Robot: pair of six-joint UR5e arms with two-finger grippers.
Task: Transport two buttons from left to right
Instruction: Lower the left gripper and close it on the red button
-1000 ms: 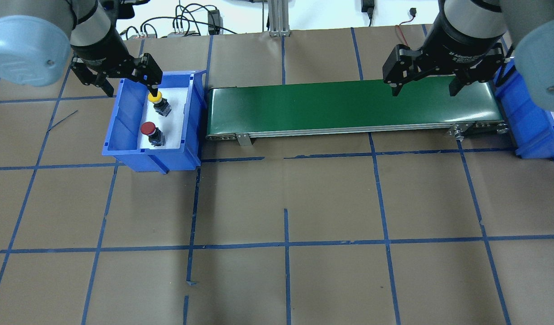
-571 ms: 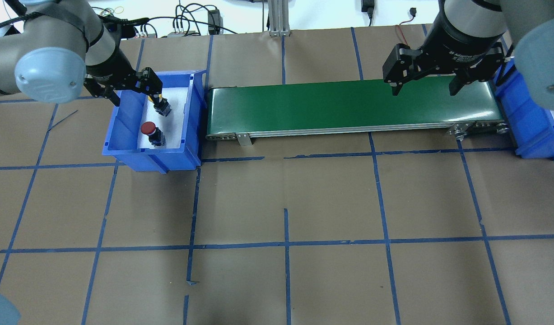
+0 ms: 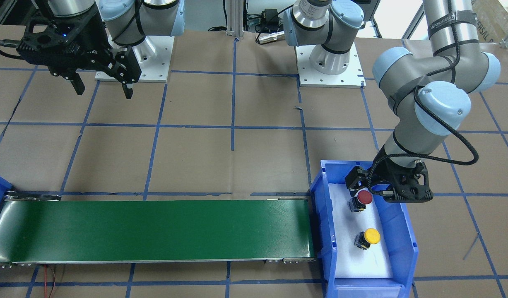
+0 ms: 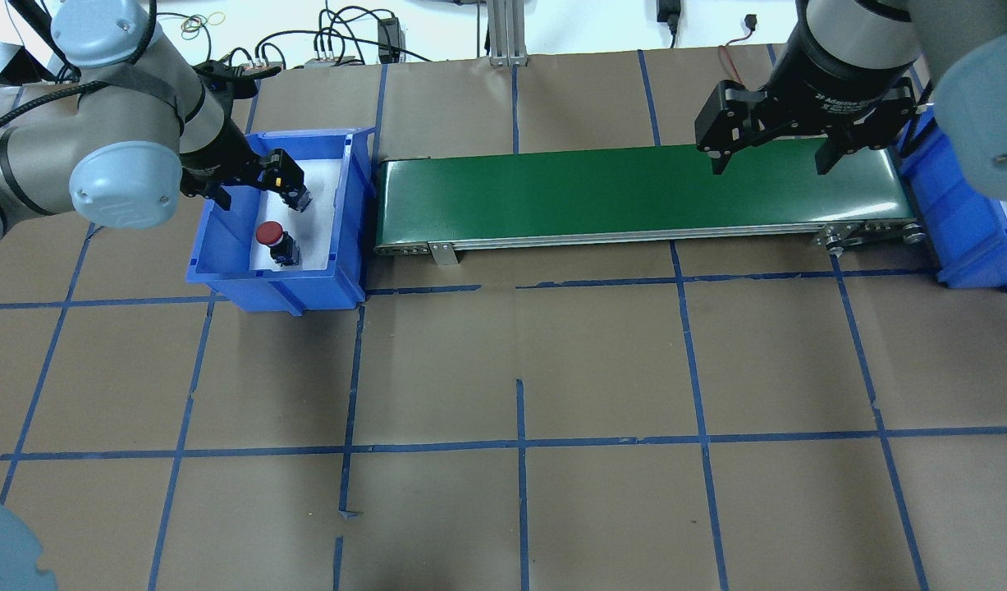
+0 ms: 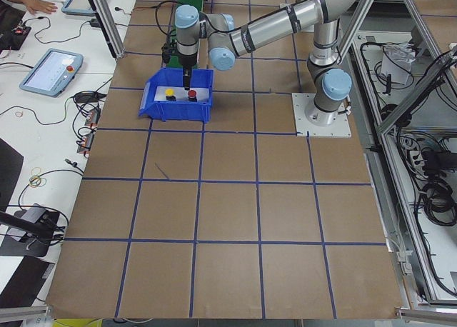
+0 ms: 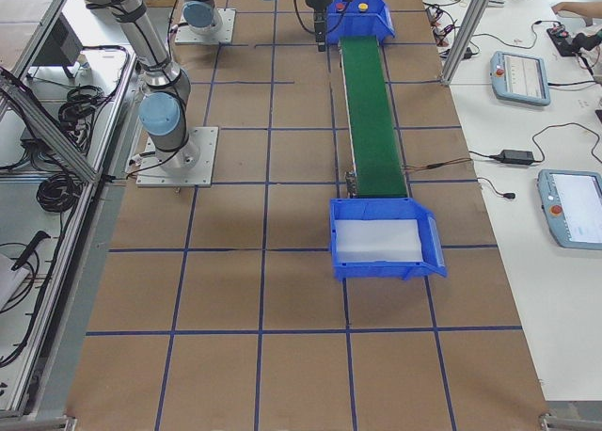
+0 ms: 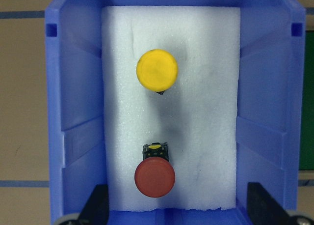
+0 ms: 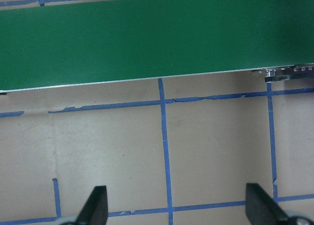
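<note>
Two buttons lie on white foam inside the blue bin (image 4: pixel 224 271) on the left. The red button (image 7: pixel 154 177) is closer to my left gripper than the yellow button (image 7: pixel 157 70). From the front, the red button (image 3: pixel 364 197) lies beside the gripper and the yellow button (image 3: pixel 371 235) lies further along the bin. My left gripper (image 7: pixel 176 212) hangs open over the bin with nothing between its fingers. In the overhead view the left gripper (image 4: pixel 253 185) hides the yellow cap. My right gripper (image 4: pixel 766 160) is open and empty above the belt's right end.
A green conveyor belt (image 4: pixel 634 193) runs from the left bin to a second blue bin (image 6: pixel 386 243) lined with white foam at the right. Brown paper with blue tape lines covers the table. Cables and tablets lie beyond the table's far edge.
My left arm has swung its elbow into the overhead view and the gripper has dropped lower toward the bin. Both buttons and the right arm have stayed put.
</note>
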